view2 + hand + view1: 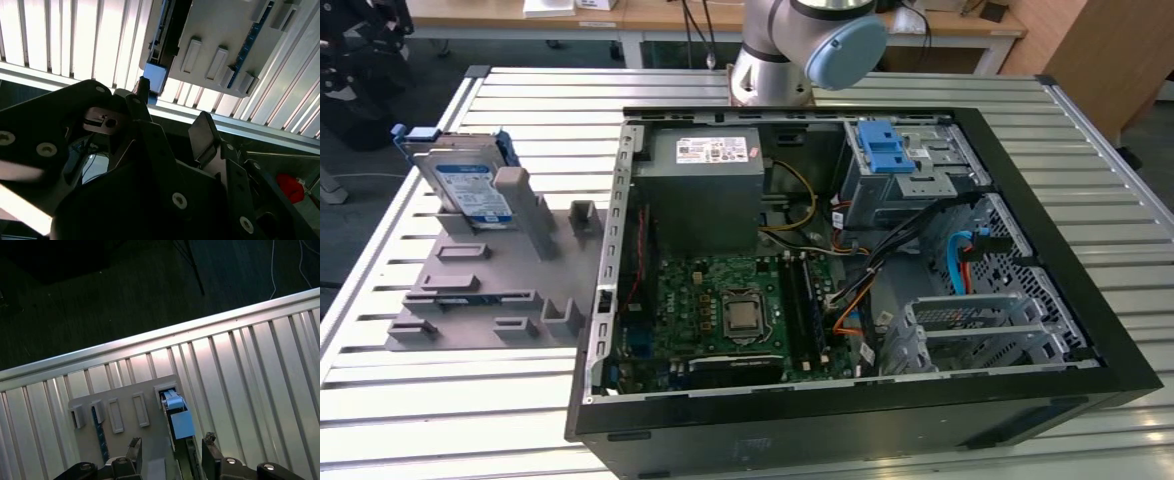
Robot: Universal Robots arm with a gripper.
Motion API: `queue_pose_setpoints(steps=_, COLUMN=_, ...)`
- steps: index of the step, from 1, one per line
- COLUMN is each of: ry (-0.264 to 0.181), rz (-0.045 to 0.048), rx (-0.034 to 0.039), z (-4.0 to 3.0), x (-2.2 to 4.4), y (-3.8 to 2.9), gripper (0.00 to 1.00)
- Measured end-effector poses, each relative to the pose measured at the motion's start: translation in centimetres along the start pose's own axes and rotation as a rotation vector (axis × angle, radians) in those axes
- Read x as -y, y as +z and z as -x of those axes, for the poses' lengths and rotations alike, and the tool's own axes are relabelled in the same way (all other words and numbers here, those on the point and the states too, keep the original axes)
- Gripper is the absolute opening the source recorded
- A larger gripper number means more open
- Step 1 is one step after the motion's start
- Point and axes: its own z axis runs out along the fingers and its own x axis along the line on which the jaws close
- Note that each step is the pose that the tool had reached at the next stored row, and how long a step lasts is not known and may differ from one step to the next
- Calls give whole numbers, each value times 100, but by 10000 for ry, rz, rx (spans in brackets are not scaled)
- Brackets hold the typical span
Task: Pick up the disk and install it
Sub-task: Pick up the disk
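The exterior view looks steeply down from high up, opposite the arm's base (781, 60). It takes in most of the slatted surface (480, 420), with the open computer case (1067, 300) at its middle and the grey holder (467, 300) near the edge at the exterior view's left. The first wrist view looks down past the pincer (171, 440) onto that holder (127, 445), the surface's edge and the dark floor (100, 290). The second wrist view sits close behind the pincer (172, 107) and shares the same holder (220, 30) and slats.

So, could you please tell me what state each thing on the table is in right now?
disk: standing on edge in the grey holder, not gripped.
pincer: open, holding nothing.
computer case: lying flat, side open, insides exposed.
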Motion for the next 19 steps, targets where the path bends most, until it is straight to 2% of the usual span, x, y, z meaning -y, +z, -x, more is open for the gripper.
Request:
queue_pose_setpoints(steps=3, ry=-14, rz=1, rx=1, z=0, x=0, y=0, gripper=59)
queue_pose_setpoints(steps=7, ry=-499, rz=4, rx=-3, z=0, x=0, y=0, gripper=59)
queue_pose_setpoints(steps=9, ry=-572, rz=-12, rx=-1, z=0, x=1, y=1, gripper=59)
queue_pose_setpoints(steps=11, ry=-634, rz=-61, rx=9, z=0, x=0, y=1, gripper=59)
queue_pose_setpoints(steps=14, ry=-766, rz=-214, rx=45, z=0, x=0, y=4, gripper=59)
queue_pose_setpoints(steps=15, ry=-803, rz=-237, rx=50, z=0, x=1, y=4, gripper=59)
queue_pose_setpoints(steps=19, ry=-830, rz=-239, rx=51, z=0, x=0, y=5, gripper=59)
